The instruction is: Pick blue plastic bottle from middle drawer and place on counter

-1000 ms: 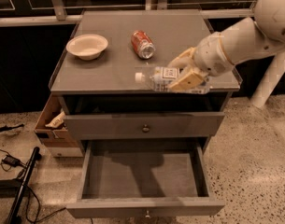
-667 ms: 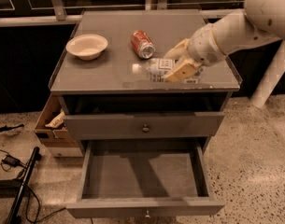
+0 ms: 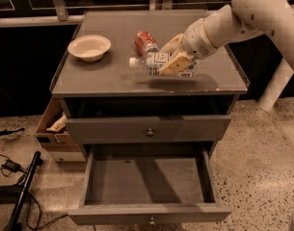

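The blue plastic bottle (image 3: 153,63) lies on its side, white cap to the left, held just over the middle of the counter (image 3: 108,76). My gripper (image 3: 171,58) comes in from the right and is shut on the bottle, its tan fingers (image 3: 175,64) clamped across the label. The bottle's shadow falls on the counter right under it. The middle drawer (image 3: 146,182) is pulled out below, with a bare grey floor and a small knob at its front.
A red-orange soda can (image 3: 144,41) lies just behind the bottle. A pale bowl (image 3: 89,47) sits at the counter's left. A knobbed drawer front (image 3: 149,129) is above the open drawer. A cardboard box (image 3: 52,129) stands left of the cabinet. Cables and a dark pole lie on the floor at left.
My gripper has carried the bottle left and farther back over the counter, closer to the soda can. The drawer has not moved.
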Tool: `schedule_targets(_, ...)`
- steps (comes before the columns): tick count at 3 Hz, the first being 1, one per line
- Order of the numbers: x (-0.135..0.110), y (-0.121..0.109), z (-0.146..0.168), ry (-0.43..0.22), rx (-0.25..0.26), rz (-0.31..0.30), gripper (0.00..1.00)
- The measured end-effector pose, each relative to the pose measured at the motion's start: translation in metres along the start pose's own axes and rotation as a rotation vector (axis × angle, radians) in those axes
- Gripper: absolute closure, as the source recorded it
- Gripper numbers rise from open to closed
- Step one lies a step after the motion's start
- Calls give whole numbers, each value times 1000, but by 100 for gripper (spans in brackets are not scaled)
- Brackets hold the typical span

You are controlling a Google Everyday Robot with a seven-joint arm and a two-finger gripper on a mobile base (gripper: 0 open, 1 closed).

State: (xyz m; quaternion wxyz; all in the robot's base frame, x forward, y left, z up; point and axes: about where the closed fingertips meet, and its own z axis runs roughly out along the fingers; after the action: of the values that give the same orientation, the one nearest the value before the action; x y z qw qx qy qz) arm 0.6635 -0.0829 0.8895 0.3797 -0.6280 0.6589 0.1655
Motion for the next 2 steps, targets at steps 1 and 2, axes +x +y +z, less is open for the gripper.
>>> schedule_targets(1,4,-9,17,-10,-14,15,100)
schedule_targets(2,10,-14,30,-14,-28,28,100)
